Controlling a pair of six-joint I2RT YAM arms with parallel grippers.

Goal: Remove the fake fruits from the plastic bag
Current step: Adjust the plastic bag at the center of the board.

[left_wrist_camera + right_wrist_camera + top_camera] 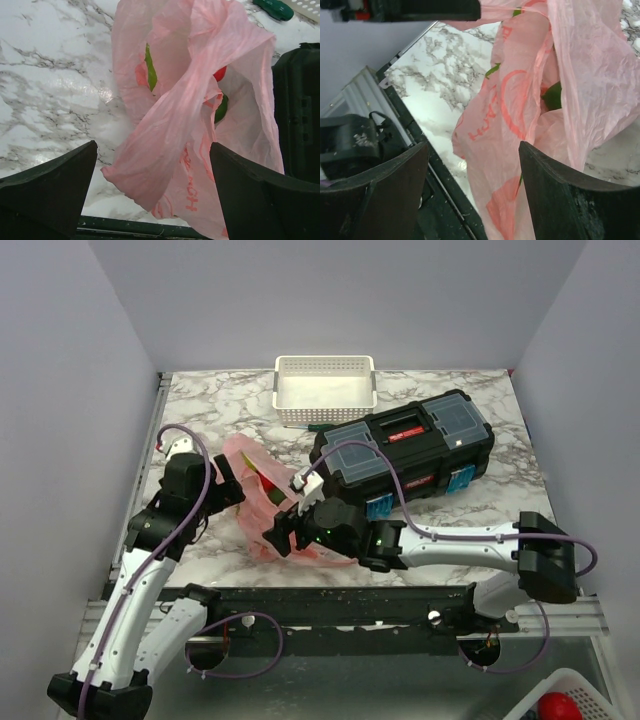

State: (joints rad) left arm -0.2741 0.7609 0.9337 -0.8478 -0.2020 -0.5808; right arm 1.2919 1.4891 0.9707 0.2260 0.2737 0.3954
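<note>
The pink plastic bag (250,455) is lying crumpled on the marble desk (200,405), just beside the left end of the black toolbox (400,445).

None of the fruit is out, it's all tucked in the folds. From the left wrist view you only get slivers: a bit of the red fruit (220,73) near the middle, a strip of the bright green fruit (149,67) to its left, and the darker green fruit (221,108) just under the red one. Can't really make out shapes through the plastic (it's pretty wrinkly).

The left hand (152,147) sits at the bag's left side with its fingers (50,195) spread wide. A twisted fold of the bag hangs in the gap between them, but nothing is pinched as far as I can see.

The right hand (472,145) is at the near edge of the bag, close to the desk's front rail, and it's spread too. The printed part of the bag droops between its fingers (560,200) and seems to brush the one on the right side of that view, though it doesn't look gripped.

Further back there's a white perforated basket (325,380) at the far edge of the desk, with a green tool handle (300,426) lying just in front of it.
</note>
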